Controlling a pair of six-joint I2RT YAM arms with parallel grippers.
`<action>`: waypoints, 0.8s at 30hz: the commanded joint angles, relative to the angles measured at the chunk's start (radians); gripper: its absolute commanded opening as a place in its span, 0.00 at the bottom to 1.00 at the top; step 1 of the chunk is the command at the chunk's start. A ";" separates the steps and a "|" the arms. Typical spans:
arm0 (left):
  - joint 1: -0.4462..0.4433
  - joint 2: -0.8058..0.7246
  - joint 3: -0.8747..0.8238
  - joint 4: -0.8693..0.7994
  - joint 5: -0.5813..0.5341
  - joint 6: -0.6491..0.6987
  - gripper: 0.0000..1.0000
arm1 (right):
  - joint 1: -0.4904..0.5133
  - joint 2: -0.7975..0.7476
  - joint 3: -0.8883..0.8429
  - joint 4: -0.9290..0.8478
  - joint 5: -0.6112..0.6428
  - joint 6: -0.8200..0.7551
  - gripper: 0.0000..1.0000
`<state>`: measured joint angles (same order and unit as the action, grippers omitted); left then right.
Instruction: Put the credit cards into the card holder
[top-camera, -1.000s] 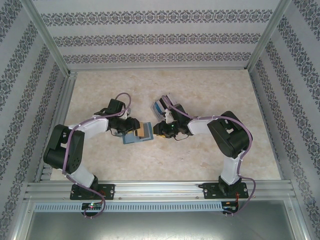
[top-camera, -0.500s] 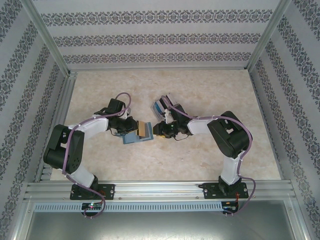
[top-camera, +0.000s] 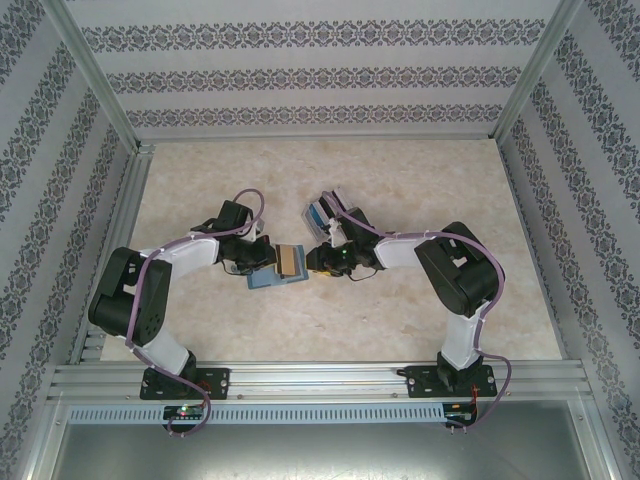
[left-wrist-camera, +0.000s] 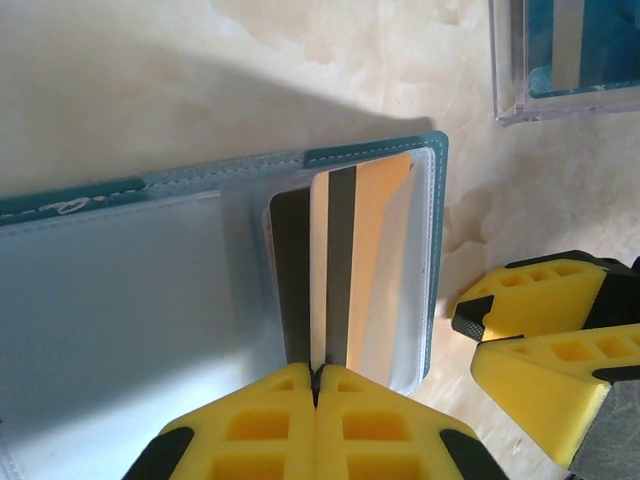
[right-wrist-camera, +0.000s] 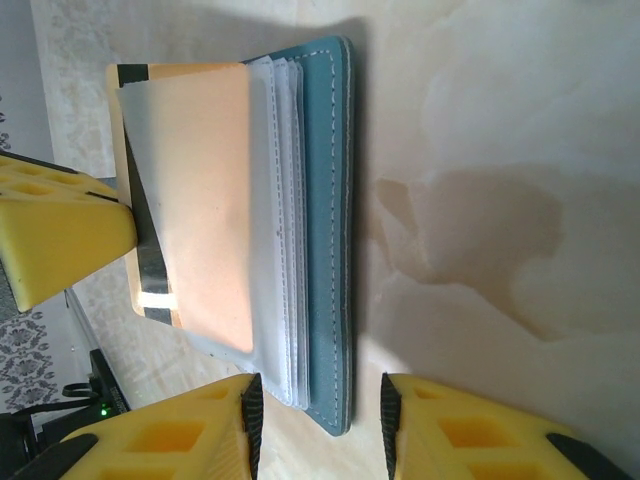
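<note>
Left jaws, we see, are closed on one tan-orange card (left-wrist-camera: 365, 260), partly inside one teal card holder (left-wrist-camera: 120, 300) at frame centre; right jaws stand parted around its corner. One clear box (left-wrist-camera: 510, 70) showing one blue card (left-wrist-camera: 600, 45) sits upper right. Marbled beige worktop (right-wrist-camera: 500, 150); patterned walls (top-camera: 300, 75) enclose it.

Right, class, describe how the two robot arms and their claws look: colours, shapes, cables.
Both the left arm and right arm have white links with bulky black joints, and a lilac cable looped along each. The left claw and right claw have chunky yellow fingers with square cut-outs and black edging.
</note>
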<state>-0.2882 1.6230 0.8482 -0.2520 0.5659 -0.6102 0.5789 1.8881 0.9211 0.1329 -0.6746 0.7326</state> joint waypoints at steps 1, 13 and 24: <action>-0.010 -0.015 -0.025 -0.044 -0.030 0.001 0.04 | 0.011 0.012 0.019 -0.026 -0.009 -0.019 0.39; -0.012 -0.014 -0.055 -0.002 0.015 -0.042 0.00 | 0.012 0.017 0.018 -0.025 -0.011 -0.020 0.40; -0.041 0.056 -0.041 0.078 0.038 -0.082 0.00 | 0.013 0.017 0.016 -0.029 -0.010 -0.023 0.39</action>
<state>-0.3103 1.6527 0.8097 -0.1974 0.5995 -0.6682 0.5804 1.8877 0.9222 0.1307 -0.6746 0.7288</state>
